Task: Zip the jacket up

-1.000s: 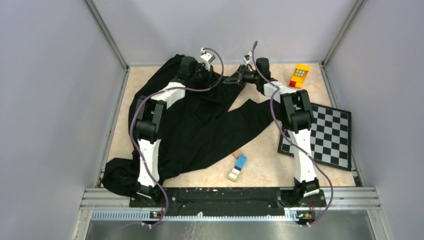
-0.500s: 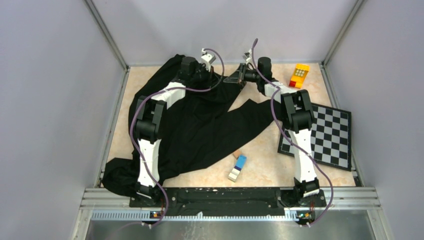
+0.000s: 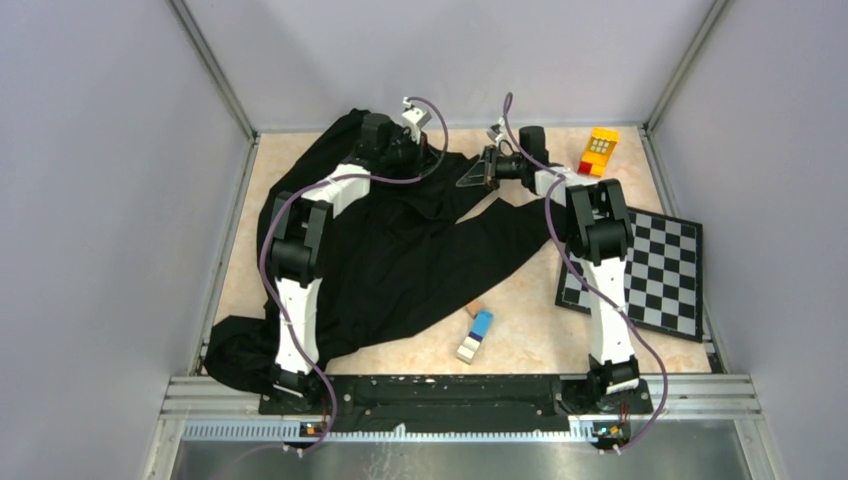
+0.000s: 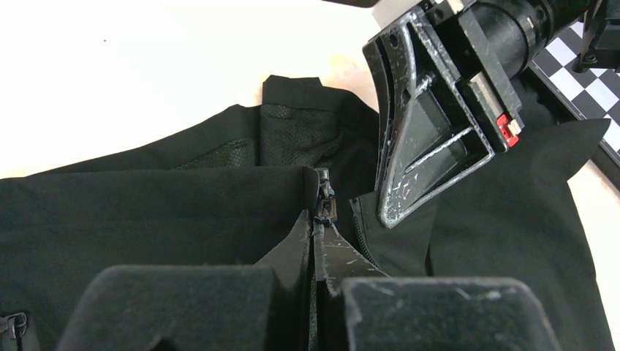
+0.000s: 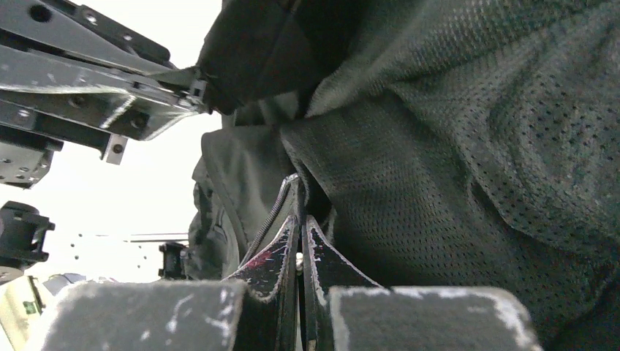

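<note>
The black jacket point(image 3: 400, 250) lies rumpled over the left and middle of the table. Both grippers meet at its far end. My left gripper point(image 3: 418, 152) is shut on the zip pull; in the left wrist view the gripper point(image 4: 319, 227) pinches just below the slider point(image 4: 324, 194). My right gripper point(image 3: 466, 179) is shut on the jacket's edge beside the zip teeth point(image 5: 272, 219). In the right wrist view its tips point(image 5: 298, 223) clamp the fabric, with mesh lining point(image 5: 453, 146) on the right. The right gripper also shows in the left wrist view point(image 4: 395, 208), close beside the slider.
A yellow and red toy block point(image 3: 601, 150) sits at the back right. A black-and-white chequered board point(image 3: 640, 270) lies at the right. A small blue and white object point(image 3: 476, 335) lies near the front centre. Grey walls close in the table on three sides.
My right gripper has moved a little nearer, taking the jacket's edge with it. The left gripper has stayed almost in place.
</note>
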Robot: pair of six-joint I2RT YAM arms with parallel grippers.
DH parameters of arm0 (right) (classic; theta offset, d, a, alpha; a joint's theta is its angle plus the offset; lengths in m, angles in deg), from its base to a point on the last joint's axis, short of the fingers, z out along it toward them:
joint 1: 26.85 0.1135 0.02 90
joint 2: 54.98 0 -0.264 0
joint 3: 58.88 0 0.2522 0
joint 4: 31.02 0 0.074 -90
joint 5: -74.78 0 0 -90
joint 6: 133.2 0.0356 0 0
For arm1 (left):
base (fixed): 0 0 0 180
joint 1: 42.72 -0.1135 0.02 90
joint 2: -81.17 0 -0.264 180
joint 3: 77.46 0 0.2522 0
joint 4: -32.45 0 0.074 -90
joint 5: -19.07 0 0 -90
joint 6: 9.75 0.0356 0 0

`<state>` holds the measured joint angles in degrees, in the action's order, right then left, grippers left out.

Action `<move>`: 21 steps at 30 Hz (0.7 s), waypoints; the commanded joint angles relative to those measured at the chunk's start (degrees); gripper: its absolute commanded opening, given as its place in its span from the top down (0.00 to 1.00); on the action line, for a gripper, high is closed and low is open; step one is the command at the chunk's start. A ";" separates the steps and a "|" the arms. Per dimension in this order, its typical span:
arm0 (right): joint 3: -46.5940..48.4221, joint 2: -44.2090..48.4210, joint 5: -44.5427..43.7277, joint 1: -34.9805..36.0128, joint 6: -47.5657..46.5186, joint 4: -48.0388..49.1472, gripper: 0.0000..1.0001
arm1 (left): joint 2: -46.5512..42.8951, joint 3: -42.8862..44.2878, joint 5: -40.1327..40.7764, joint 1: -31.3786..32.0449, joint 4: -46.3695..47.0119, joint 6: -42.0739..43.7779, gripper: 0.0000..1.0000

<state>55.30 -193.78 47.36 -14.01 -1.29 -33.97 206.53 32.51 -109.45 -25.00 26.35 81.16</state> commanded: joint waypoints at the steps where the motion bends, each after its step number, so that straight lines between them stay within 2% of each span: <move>1: 5.11 3.39 -0.18 0.16 -7.84 -8.44 1.00 | -3.12 0.61 -3.38 -0.05 2.74 -0.66 1.00; 9: 10.01 3.08 -0.41 2.19 -10.12 -13.18 1.00 | -3.97 -0.93 -0.99 0.16 2.01 3.82 1.00; 13: 12.02 2.66 -1.22 2.67 -12.53 -18.28 1.00 | -5.95 -5.27 2.14 0.84 6.10 7.52 1.00; 21: 12.80 2.37 -1.85 3.15 -13.21 -20.06 1.00 | -7.64 -8.98 3.59 1.82 10.83 11.14 1.00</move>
<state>64.81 -193.78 45.86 -11.29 -12.78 -52.51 203.54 24.66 -106.15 -23.60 31.75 89.33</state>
